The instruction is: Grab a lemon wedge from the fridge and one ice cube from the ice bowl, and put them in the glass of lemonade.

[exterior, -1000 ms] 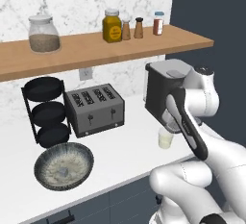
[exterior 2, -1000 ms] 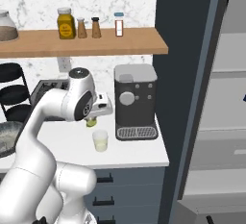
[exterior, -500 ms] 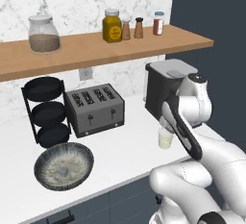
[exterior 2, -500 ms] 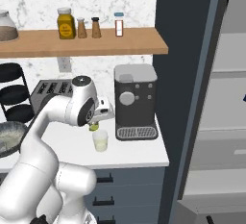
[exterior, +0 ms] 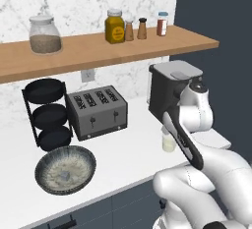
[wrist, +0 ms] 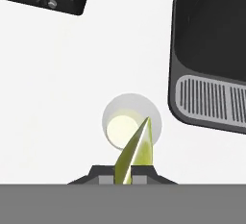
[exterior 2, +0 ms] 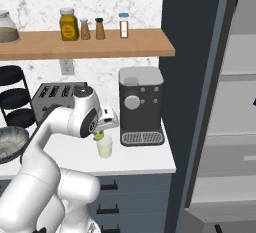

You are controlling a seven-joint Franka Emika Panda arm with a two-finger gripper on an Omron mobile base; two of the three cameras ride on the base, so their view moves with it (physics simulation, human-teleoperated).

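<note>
Lemon wedge (wrist: 136, 153) pinched in gripper (wrist: 122, 179) above glass (wrist: 130, 121).

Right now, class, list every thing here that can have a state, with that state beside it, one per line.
claw: shut on the lemon wedge, above the glass
lemon wedge: held, not yet in the glass
glass of lemonade: upright on the counter, partly filled
ice bowl: upright on the counter
fridge: door open, shelves showing
jar: lidded, on the shelf
</note>
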